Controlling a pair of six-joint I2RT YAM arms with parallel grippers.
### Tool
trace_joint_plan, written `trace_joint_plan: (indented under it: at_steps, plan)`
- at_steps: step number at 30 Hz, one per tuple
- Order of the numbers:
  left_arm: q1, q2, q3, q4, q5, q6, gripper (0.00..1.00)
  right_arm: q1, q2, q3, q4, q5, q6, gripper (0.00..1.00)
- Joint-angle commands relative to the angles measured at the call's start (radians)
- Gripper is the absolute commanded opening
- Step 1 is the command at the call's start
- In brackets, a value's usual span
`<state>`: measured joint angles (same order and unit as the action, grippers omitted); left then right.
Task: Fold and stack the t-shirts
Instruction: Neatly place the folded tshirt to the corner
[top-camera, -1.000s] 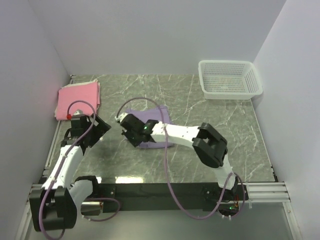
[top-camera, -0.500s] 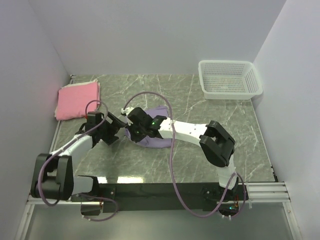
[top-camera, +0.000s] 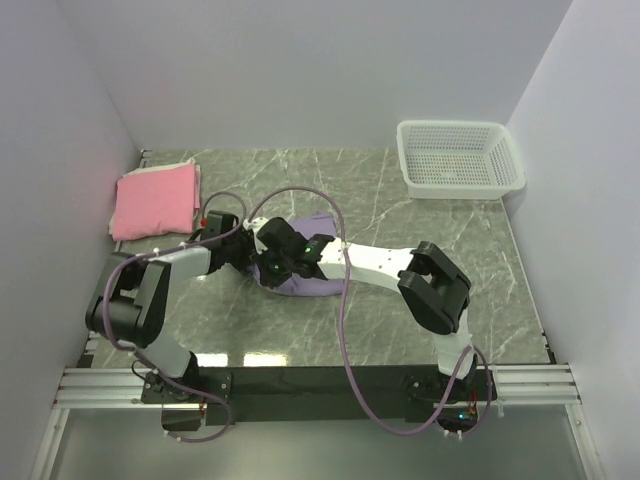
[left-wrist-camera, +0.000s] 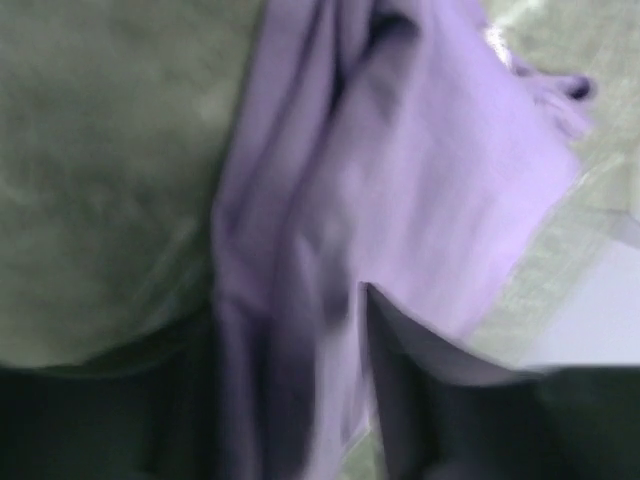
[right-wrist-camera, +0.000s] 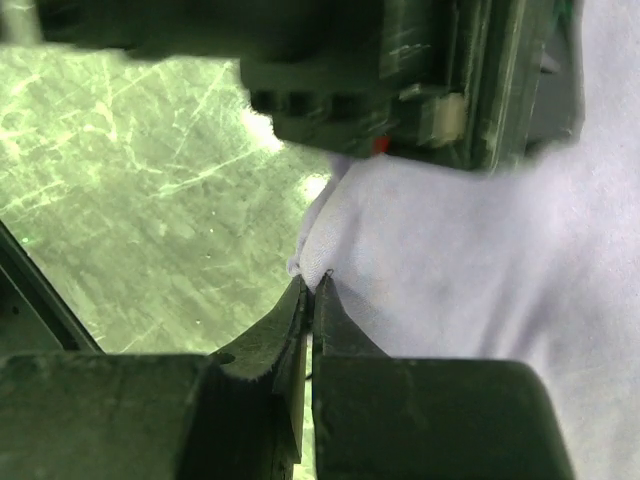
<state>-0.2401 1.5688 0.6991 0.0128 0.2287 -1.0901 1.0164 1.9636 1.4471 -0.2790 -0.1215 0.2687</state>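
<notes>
Lavender t-shirt (top-camera: 312, 287) lies bunched mid-worktop (top-camera: 420, 230) between 2 arms: right pincer (right-wrist-camera: 312, 290) clamped tight on its edge, left pincer (left-wrist-camera: 290, 400) with jaws apart, cloth between them.

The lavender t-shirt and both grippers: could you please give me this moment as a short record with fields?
lavender t-shirt: bunched up in the middle, not folded flat
right gripper: shut on an edge of the lavender t-shirt
left gripper: at the shirt's left side, cloth between its fingers; grip unclear
pink t-shirt: folded, far left corner, apart from both arms
white mesh basket: far right corner
</notes>
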Motion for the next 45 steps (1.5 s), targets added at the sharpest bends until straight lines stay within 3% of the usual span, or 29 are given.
trace_joint_plan:
  at_steps: [1, 4, 5, 6, 9, 12, 17, 22, 31, 39, 45]
  plan:
    - [-0.005, 0.062, 0.066, -0.08, -0.072, 0.076, 0.49, 0.007, -0.069, 0.015, 0.041, -0.029, 0.009, 0.0]
    - [-0.013, 0.083, 0.114, -0.106, -0.092, 0.107, 0.19, 0.011, -0.065, 0.027, 0.028, -0.023, 0.006, 0.02]
    - [-0.013, 0.08, 0.125, -0.117, -0.1, 0.137, 0.04, 0.01, -0.071, 0.027, 0.026, -0.021, 0.006, 0.09]
    - [-0.013, 0.077, 0.152, -0.152, -0.133, 0.156, 0.01, 0.01, -0.077, 0.021, 0.026, -0.018, 0.006, 0.28]
    - [-0.013, 0.062, 0.239, -0.226, -0.204, 0.28, 0.01, 0.011, -0.101, 0.012, -0.017, 0.035, 0.012, 0.55]
    - [-0.008, 0.056, 0.362, -0.341, -0.353, 0.424, 0.01, 0.011, -0.143, -0.025, -0.077, 0.094, 0.001, 0.63]
    - [0.021, 0.083, 0.552, -0.47, -0.641, 0.652, 0.01, 0.011, -0.261, -0.114, -0.161, 0.148, -0.017, 0.65]
    - [0.084, 0.154, 0.718, -0.462, -0.768, 0.804, 0.01, 0.011, -0.392, -0.226, -0.239, 0.184, 0.004, 0.65]
    - [0.176, 0.266, 0.875, -0.444, -0.844, 0.898, 0.01, 0.008, -0.468, -0.278, -0.334, 0.27, 0.029, 0.65]
    - [0.208, 0.31, 0.968, -0.358, -0.836, 1.078, 0.01, 0.008, -0.473, -0.243, -0.379, 0.269, 0.02, 0.65]
    - [0.272, 0.35, 1.054, -0.378, -0.851, 1.062, 0.01, 0.007, -0.482, -0.229, -0.422, 0.295, -0.002, 0.65]
